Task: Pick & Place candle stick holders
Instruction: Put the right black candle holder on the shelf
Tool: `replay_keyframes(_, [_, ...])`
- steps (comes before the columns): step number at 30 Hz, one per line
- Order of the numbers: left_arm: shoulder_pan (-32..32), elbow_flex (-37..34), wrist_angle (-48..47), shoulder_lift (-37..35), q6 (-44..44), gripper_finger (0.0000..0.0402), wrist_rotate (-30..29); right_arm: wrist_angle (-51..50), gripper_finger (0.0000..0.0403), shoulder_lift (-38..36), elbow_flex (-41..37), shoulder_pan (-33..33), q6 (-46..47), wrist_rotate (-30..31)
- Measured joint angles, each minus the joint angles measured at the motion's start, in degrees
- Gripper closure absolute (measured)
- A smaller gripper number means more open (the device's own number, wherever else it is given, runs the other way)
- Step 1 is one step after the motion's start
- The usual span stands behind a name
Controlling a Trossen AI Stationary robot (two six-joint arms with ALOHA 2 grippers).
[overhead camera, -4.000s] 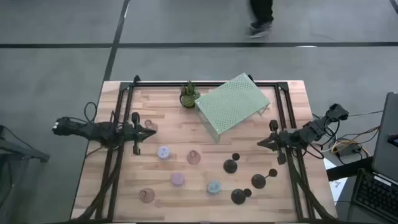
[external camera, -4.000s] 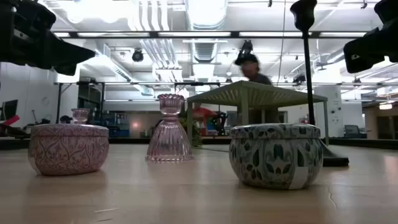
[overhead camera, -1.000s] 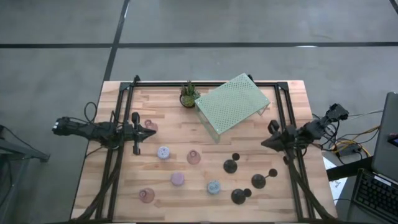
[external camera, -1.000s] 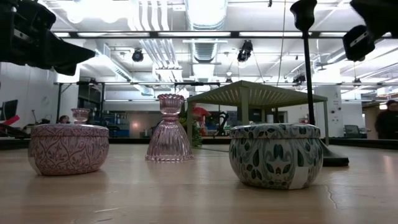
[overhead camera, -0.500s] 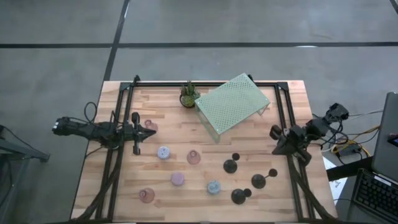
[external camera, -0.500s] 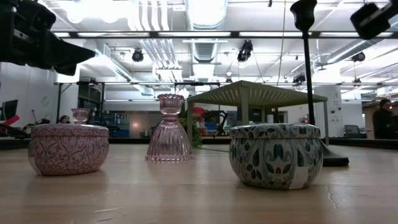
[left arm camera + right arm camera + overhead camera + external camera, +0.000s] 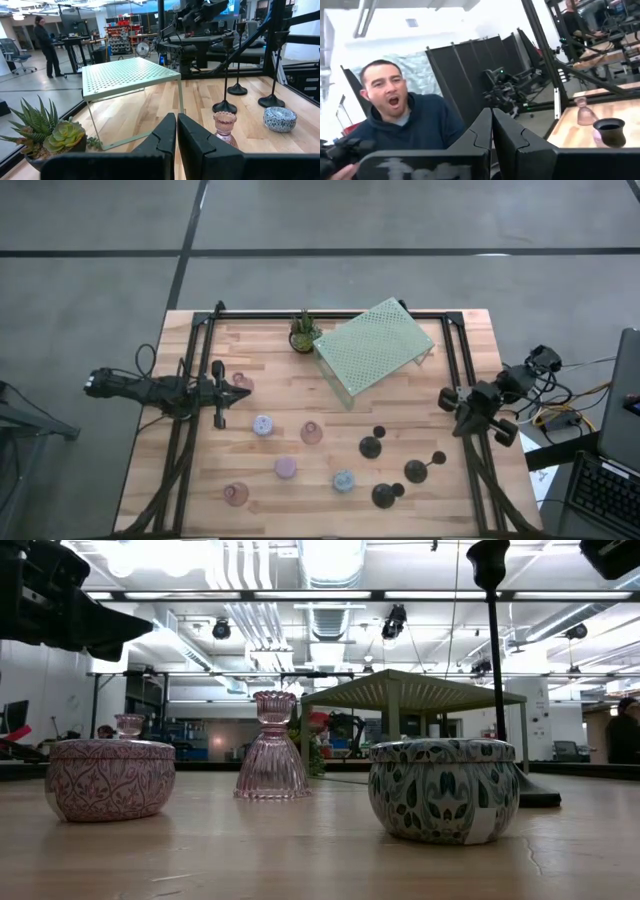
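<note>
Both wrist views and the low view show a person (image 7: 395, 120) beyond the table (image 7: 570, 132).

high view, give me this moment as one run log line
left gripper: shut, empty | right gripper: shut, empty, at right edge | holders: all on table

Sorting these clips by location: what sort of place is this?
Probably a robotics lab or workshop: an open ceiling with ducts, other robot arm rigs beyond the wooden table, and workbenches.
</note>
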Motion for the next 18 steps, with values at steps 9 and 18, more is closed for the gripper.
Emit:
replay_keyframes(9, [0.0, 0.0, 0.0, 0.0, 0.0, 0.0381, 0.0, 0.1, 0.0326, 3.1, 0.0, 0.0, -6.6, -0.2])
replay_keyframes(18, [0.0, 0.0, 0.0, 0.0, 0.0, 0.0381, 0.0, 1.3, 0.0213, 7.2, 0.0, 0.0, -11.6, -1.6])
